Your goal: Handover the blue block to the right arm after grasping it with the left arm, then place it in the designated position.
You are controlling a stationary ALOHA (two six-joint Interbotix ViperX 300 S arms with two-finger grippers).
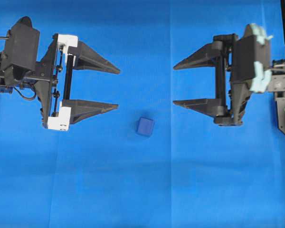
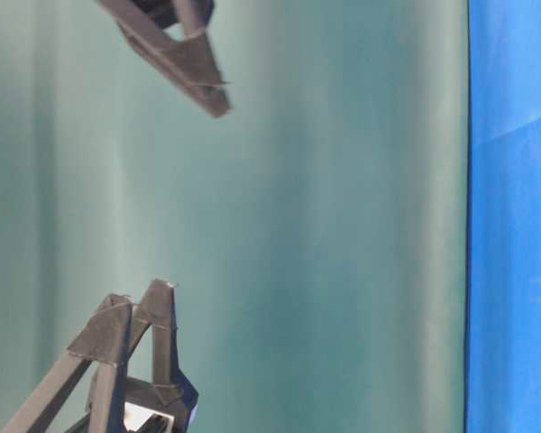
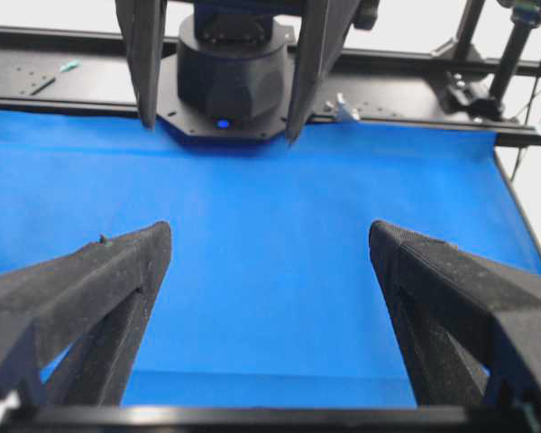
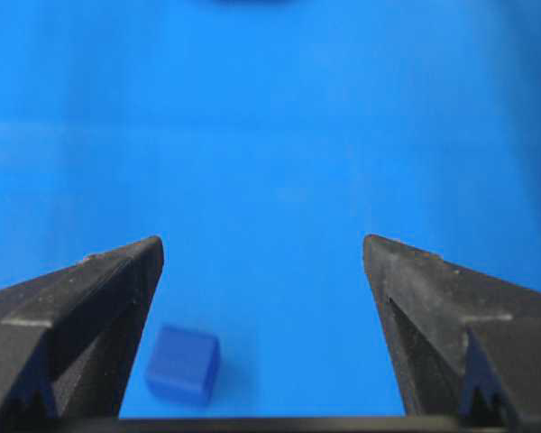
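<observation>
The left arm's pincer (image 1: pixel 118 89) (the one on white finger mounts) is hanging at the left of the overhead view, its fingers spread wide and gripping nothing. The blue block (image 1: pixel 145 127) is sitting on the blue cloth (image 1: pixel 133 190) covering the table, between the two arms and apart from both. The right arm's pincer (image 1: pixel 174 84) is facing it from the right, also spread and empty.

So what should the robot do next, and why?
Probably the left claw should move toward the blue block and drop around it. The block lies loose on the cloth, held by neither claw, and the left claw stands wide open high above the table.
</observation>
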